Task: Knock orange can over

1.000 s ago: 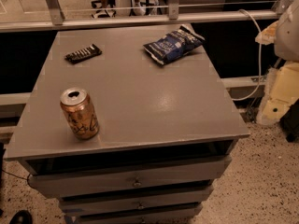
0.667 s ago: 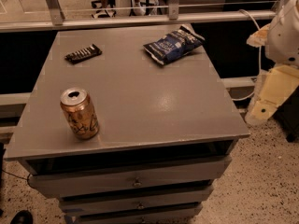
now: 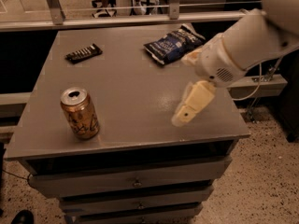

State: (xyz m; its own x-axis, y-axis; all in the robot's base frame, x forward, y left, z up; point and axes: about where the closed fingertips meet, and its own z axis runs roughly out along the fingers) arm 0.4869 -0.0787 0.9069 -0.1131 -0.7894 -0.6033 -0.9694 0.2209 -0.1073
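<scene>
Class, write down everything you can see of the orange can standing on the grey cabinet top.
The orange can is a small orange-gold drink can, metal by its shine, with dark scribbled lettering on its side and a silver top whose opening shows dark. It stands upright near the front left corner, as the camera sees it, of the grey cabinet top. Nothing else touches it: the gripper hangs well to its right, over the front right part of the top.

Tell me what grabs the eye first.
The big white arm reaching in from the right, its gripper over the table's front right. Then the orange can, upright near the front left edge, apart from the gripper. Blue chip bag and black snack bar lie at the back.
</scene>
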